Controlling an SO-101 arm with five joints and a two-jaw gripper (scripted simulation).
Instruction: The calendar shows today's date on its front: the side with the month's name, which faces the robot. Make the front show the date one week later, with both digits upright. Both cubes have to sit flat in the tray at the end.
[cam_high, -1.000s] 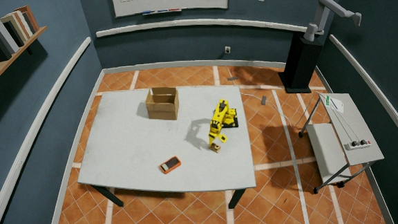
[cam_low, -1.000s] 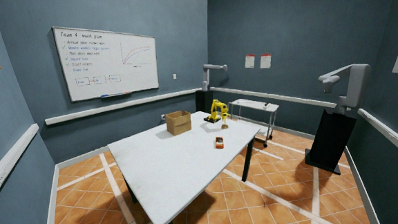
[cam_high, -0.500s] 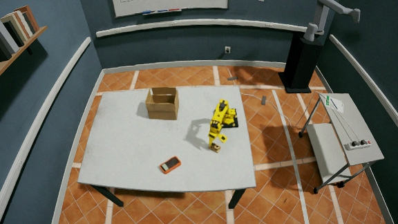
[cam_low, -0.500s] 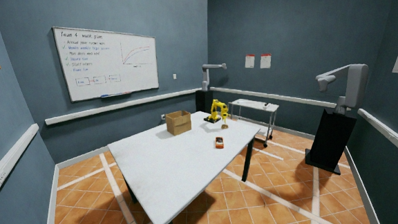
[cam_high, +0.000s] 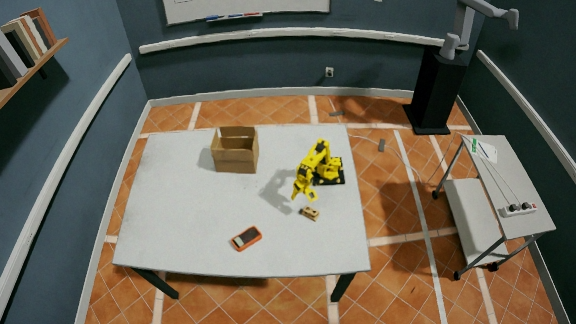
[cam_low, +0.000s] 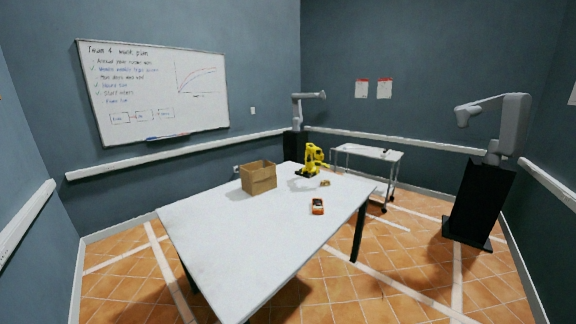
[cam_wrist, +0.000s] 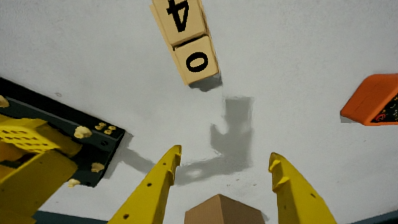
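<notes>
The gripper (cam_high: 303, 196) (cam_wrist: 225, 152) stands partly open with 0 things between its fingers, beside the calendar (cam_high: 314, 219) (cam_low: 325, 185) (cam_wrist: 196, 50) on the table (cam_high: 200, 215) (cam_low: 240, 225) (cam_wrist: 300, 60). Likely it is between cube moves; next it should check the front digits, then line up over whichever cube needs turning.
</notes>
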